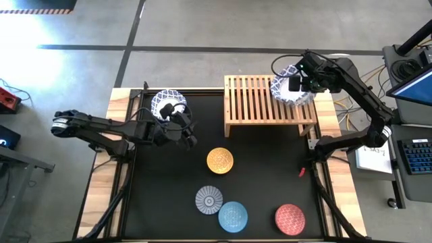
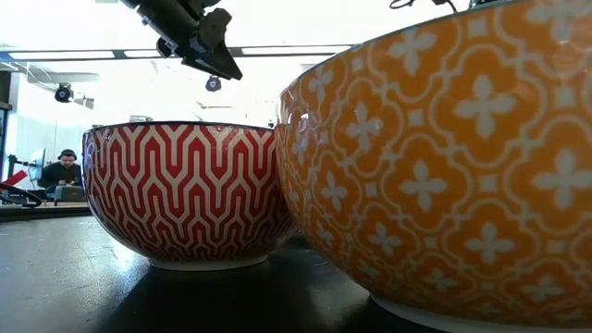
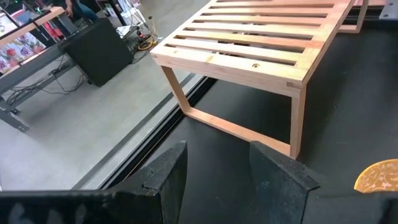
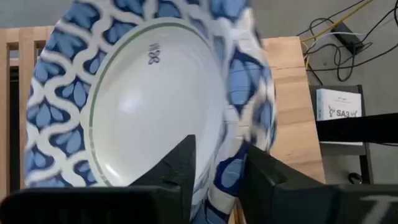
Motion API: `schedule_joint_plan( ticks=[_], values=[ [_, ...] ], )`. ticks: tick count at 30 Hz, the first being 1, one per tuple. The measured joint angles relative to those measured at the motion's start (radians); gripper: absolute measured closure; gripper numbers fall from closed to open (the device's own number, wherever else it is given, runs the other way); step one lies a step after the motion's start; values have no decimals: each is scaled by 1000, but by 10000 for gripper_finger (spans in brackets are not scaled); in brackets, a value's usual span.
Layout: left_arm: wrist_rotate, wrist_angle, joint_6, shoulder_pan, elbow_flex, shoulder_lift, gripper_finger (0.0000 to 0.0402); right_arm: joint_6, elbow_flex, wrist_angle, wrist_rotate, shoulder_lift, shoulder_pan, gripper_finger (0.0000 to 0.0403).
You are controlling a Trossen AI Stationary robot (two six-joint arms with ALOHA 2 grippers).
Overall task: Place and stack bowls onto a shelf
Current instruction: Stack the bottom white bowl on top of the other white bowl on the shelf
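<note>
Blue-patterned bowl (image 4: 149,106) – rim clamped in right tool (image 4: 214,165) – above shelf (image 1: 253,101) end.

Uneven lighting; the black counter (image 1: 169,202) appears matte, without glare, and the shelf (image 1: 253,101) casts only a soft shadow on it. Strong glare whitens the floor far left of the shelf. In the low view, the room behind the red bowl (image 2: 190,190) is overexposed, and the nearer orange bowl (image 2: 453,166) is slightly soft. The white bowl (image 4: 155,106) shows motion blur at its rim.
</note>
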Motion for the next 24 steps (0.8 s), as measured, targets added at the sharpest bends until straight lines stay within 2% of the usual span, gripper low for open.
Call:
schedule_joint_plan(
  ticks=[10,14,24],
  values=[
    [2,-7,0,0,11,0,244,0,0,0,-6,0,0,269],
    [5,-7,0,0,11,0,244,-24,0,-1,-57,0,0,254],
    [6,-7,-1,0,11,0,244,-24,111,-11,-70,-1,0,215]
  ],
)
